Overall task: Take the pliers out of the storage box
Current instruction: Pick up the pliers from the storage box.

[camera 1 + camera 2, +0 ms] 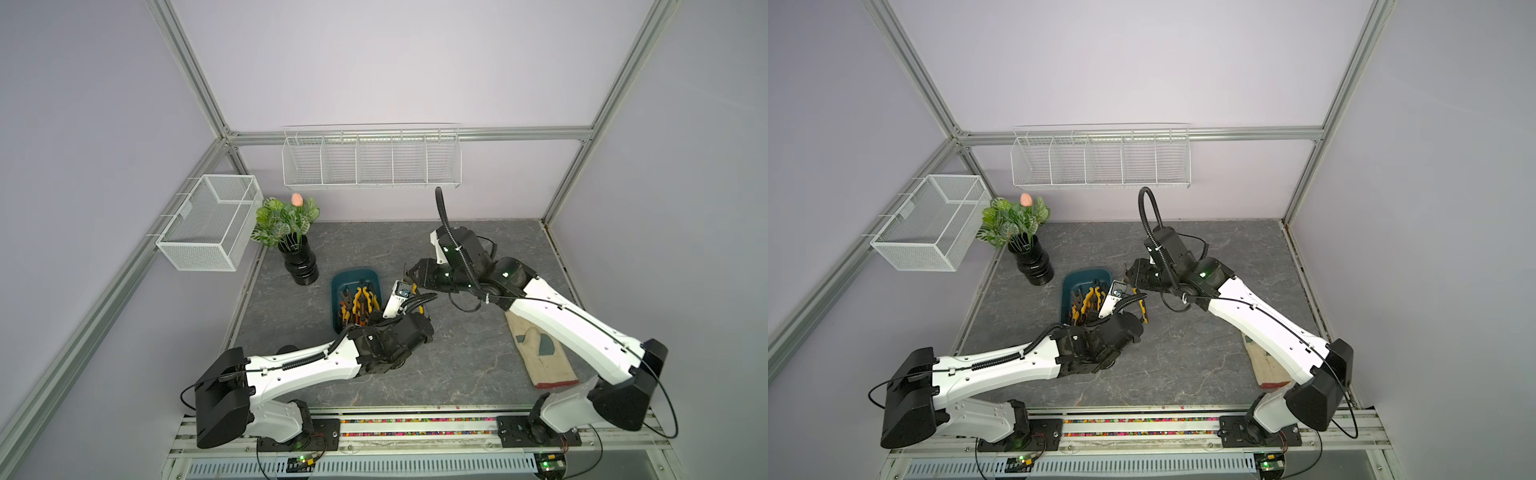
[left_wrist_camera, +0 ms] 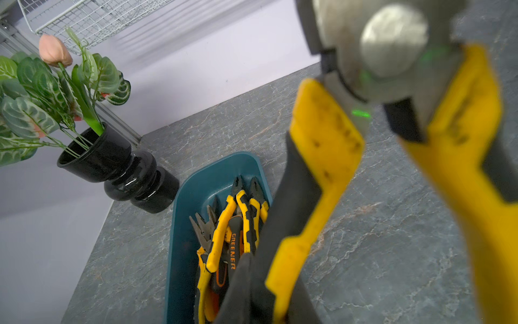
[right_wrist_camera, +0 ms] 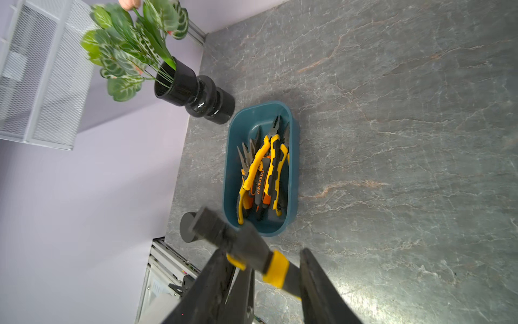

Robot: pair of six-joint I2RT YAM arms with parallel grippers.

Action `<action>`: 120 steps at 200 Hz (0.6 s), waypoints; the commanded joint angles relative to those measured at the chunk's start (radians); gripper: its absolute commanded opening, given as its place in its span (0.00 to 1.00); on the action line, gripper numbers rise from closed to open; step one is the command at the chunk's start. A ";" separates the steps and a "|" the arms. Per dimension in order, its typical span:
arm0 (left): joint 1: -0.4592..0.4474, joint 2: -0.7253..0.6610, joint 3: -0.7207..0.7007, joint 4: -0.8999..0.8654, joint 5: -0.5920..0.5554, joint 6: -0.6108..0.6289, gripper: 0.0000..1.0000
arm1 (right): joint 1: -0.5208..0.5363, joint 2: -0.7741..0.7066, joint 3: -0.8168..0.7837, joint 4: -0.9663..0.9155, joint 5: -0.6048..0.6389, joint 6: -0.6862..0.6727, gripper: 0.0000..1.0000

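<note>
Held pliers (image 2: 322, 146), yellow-black handles: one handle is clamped in the closed left pincer (image 2: 260, 303). The right pincer (image 3: 265, 255) straddles a handle; whether it grips cannot be determined. The held pliers hang above the counter (image 3: 392, 140), just right of the storage box (image 3: 232, 157). The other pliers (image 3: 260, 174) lie inside it.

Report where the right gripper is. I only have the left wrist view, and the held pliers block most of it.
Observer: In both top views the right gripper hangs near the storage box, close to the left arm.
Operator: Say whether it has the pliers.
Observer: In the right wrist view a yellow-black handle lies between its parted fingers; contact is unclear.
Operator: Name what's under that arm.
Observer: A mitt lies on the table.
</note>
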 commanded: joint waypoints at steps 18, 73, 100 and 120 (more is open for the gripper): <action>0.006 -0.114 -0.006 0.054 -0.026 -0.086 0.00 | 0.016 -0.162 -0.171 0.069 0.147 0.058 0.48; 0.005 -0.094 0.028 0.019 -0.009 -0.074 0.00 | 0.026 -0.166 -0.147 0.186 0.048 -0.027 0.53; 0.004 -0.076 0.031 0.015 0.004 -0.085 0.00 | 0.039 -0.104 -0.055 0.161 0.028 -0.053 0.55; 0.004 -0.074 0.032 0.020 0.011 -0.087 0.00 | 0.040 -0.046 0.013 0.109 0.045 -0.058 0.55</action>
